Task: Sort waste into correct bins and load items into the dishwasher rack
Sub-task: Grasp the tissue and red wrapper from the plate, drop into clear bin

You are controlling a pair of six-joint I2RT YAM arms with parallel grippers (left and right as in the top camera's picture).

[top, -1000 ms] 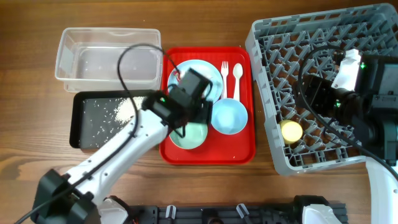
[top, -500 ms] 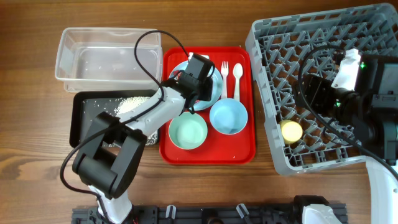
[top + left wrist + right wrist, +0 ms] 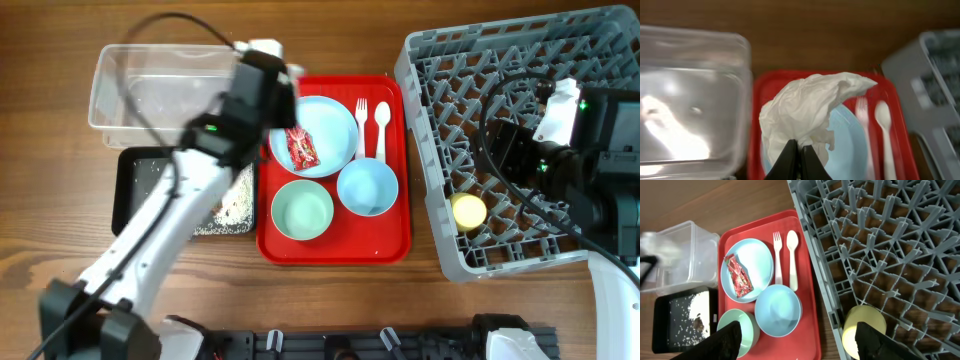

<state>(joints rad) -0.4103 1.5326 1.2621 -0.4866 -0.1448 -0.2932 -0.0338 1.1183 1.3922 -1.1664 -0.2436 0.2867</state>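
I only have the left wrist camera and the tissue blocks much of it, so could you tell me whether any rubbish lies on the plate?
Observer: Yes, a crumpled red wrapper lies on the blue plate.
Operator: Thank you. Where is the black tray, please?
Observer: The black tray sits right beside the clear tub, on the side nearer the robot, with rice in it.
Operator: And is anything in the rack?
Observer: A yellow cup stands in the rack, near its edge beside the red tray; it is the only item I can see there.
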